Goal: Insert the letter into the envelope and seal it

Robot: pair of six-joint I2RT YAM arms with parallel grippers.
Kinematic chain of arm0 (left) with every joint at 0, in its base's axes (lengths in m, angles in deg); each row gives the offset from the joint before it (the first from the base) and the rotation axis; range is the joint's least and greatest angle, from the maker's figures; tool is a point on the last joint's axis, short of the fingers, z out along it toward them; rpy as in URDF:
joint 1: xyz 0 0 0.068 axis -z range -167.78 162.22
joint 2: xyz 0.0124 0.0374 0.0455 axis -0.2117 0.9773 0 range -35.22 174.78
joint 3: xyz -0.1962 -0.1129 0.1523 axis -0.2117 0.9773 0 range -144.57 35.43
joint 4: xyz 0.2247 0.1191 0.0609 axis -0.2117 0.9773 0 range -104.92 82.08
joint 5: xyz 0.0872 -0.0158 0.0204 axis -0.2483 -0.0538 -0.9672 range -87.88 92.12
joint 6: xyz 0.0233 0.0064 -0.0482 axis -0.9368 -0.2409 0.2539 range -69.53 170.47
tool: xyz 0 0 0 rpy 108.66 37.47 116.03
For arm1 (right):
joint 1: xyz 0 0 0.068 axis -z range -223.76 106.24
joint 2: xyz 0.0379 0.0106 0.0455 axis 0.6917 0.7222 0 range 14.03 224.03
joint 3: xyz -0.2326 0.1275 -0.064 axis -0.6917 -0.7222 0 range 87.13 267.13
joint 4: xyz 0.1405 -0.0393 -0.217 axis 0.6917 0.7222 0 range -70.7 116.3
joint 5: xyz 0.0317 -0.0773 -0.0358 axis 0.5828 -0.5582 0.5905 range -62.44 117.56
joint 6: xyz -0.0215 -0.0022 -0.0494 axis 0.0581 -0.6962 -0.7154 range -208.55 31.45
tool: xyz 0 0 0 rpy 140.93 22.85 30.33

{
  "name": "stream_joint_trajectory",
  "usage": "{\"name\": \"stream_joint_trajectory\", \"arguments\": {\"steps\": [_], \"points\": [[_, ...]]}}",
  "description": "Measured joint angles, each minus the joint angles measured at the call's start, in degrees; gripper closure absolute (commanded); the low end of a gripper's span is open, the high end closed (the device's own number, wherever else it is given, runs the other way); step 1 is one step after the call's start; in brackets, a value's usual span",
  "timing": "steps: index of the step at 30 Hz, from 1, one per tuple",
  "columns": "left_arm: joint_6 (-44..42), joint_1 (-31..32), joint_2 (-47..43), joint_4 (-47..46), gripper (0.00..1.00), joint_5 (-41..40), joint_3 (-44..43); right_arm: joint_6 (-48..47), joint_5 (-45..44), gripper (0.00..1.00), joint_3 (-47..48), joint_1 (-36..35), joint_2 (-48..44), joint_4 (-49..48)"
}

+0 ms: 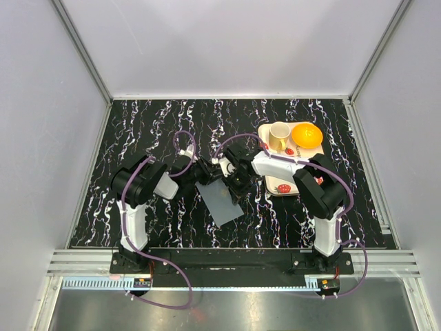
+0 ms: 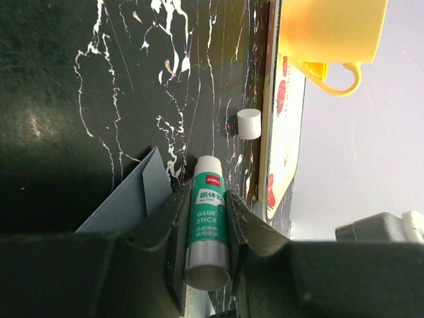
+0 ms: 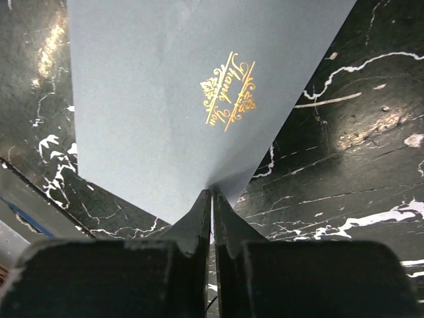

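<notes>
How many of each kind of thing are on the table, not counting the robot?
envelope: 1
glue stick: 1
cap: 1
cup: 1
tray: 1
orange round thing: 1
Total: 6

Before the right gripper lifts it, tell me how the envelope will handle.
The envelope looks like thin flat paper, so probably light and floppy. If the right gripper pinches only one pointed corner, the rest may sag or swing.
</notes>
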Motion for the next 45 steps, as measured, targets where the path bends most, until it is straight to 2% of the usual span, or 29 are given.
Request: {"name": "stream_joint_trajectory", "arguments": {"steps": [7,17,21,31,37,45], "points": [[-0.2,0.0,0.3,-0.7,1.00,0.0,0.0,2.4,2.1,0.90,0.0,0.0,-0.5,-1.2],[4.4,1.4,2.0,-11.0,1.00,2.0,0.0,4.0,2.5,0.93,0.1,0.1,1.2,-3.0],[6.1,3.4,2.4,-11.8,1.00,1.1,0.5,4.3,2.2,0.94,0.3,0.1,1.3,-2.9],[8.7,5.7,8.7,-16.0,1.00,1.1,0.0,4.3,2.2,0.96,0.1,0.1,1.3,-3.2],[9.3,4.6,10.5,-17.4,1.00,1.1,-2.1,4.2,2.3,0.96,-0.2,0.1,1.1,-3.8],[7.9,-0.9,10.8,-17.2,1.00,0.7,-2.9,4.2,2.4,0.96,-1.0,0.1,0.7,-4.6]]}}
